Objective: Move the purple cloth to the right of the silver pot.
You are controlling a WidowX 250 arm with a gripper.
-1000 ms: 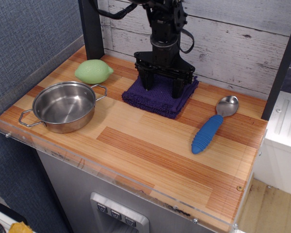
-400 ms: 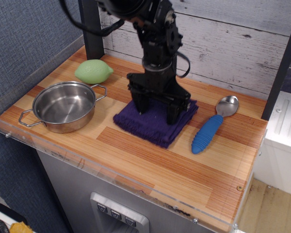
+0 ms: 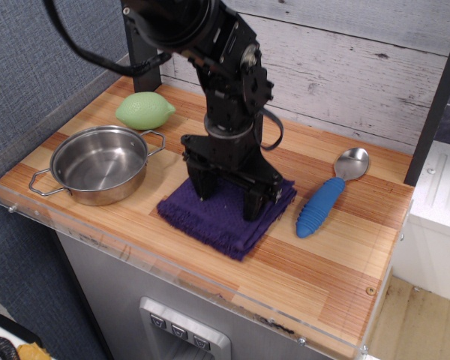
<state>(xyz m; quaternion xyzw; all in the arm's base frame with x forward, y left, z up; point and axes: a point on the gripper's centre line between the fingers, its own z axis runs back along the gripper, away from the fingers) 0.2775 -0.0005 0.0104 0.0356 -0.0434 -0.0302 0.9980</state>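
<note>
Silver pot (image 3: 99,164): left-centre of the frame, on the wooden counter (image 3: 337,255) close to its near-left edge. It sits upright with nothing inside; one wire loop handle points to the lower left, the other toward the upper right.

Green lemon-shaped object (image 3: 145,110): upper left, behind the pot and apart from it.

Purple cloth (image 3: 223,215): middle of the frame, lying flat on the counter to the right of the pot, with a strip of bare wood between them. One corner points toward the near edge of the counter. Its fuzzy edges show along the near-left and near-right sides.

Gripper (image 3: 228,193): centre, reaching straight down from the black arm (image 3: 217,52) that enters at the top of the frame. Its two black fingers (image 3: 253,202) are spread wide, and both tips press down onto the top of the cloth, one near the cloth's left part and one near its right. Nothing is pinched between them.

Spoon (image 3: 331,192): right of centre, lying flat beside the cloth's right corner, near it but not touching. Its blue ribbed handle points to the lower left and its steel bowl to the upper right.

Plank wall (image 3: 360,60): across the upper right, behind the counter.
</note>
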